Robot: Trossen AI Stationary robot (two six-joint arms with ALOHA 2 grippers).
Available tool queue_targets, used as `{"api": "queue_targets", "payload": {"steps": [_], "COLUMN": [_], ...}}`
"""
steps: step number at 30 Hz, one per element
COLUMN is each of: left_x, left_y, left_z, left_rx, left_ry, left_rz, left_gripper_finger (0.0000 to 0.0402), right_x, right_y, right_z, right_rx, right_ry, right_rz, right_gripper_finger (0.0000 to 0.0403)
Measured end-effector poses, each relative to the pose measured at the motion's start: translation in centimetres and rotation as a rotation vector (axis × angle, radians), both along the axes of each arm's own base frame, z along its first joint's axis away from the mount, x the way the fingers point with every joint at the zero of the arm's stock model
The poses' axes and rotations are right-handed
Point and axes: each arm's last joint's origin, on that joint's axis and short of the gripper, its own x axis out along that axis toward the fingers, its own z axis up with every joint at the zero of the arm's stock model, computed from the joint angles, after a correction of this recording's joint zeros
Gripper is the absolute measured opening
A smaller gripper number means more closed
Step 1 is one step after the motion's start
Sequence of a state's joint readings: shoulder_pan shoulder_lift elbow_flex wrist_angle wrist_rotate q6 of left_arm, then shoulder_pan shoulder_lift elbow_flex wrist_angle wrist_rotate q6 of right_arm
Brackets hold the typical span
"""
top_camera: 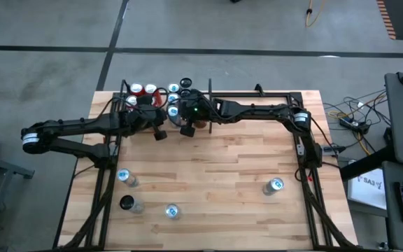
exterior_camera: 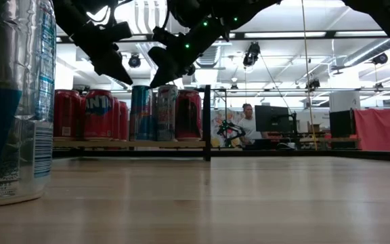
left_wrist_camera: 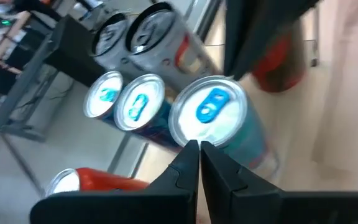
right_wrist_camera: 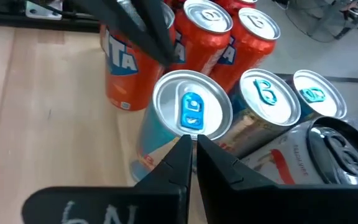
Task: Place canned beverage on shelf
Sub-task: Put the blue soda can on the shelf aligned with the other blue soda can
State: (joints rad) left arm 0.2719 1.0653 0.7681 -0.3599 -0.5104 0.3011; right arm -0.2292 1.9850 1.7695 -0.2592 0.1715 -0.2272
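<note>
Roughly upper left of centre, high view: black-framed, wood-floored shelf (top_camera: 133, 96) crowded with red and silver-blue cans, count unclear. Left gripper (top_camera: 161, 133), fingers pressed together, empty; right gripper (top_camera: 186, 129) likewise, both just above shelf. Four loose cans, three silver-topped, one black-topped, lower frame: three left, one right.
</note>
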Motion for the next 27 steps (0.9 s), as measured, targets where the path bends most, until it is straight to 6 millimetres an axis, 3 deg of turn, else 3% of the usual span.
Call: {"api": "queue_targets", "payload": {"steps": [10, 17, 27], "left_x": [-0.1, -0.2, 0.5], "left_y": [0.0, -0.6, -0.3], "left_z": [0.0, -0.2, -1.3], "left_rx": [0.013, -0.084, -0.097], "left_ry": [0.004, 0.013, 0.070], "left_rz": [0.021, -0.105, -0.093], "left_gripper_finger": [0.0000, 0.0000, 0.0000], "right_x": [0.2, -0.3, 0.1], "right_y": [0.8, -0.1, -1.2], "right_z": [0.0, 0.7, -1.2], "right_rx": [-0.014, -0.071, -0.051], "right_ry": [0.003, 0.004, 0.040], "right_rz": [0.012, -0.037, -0.049], "right_gripper_finger": [0.0013, 0.0013, 0.0013]}}
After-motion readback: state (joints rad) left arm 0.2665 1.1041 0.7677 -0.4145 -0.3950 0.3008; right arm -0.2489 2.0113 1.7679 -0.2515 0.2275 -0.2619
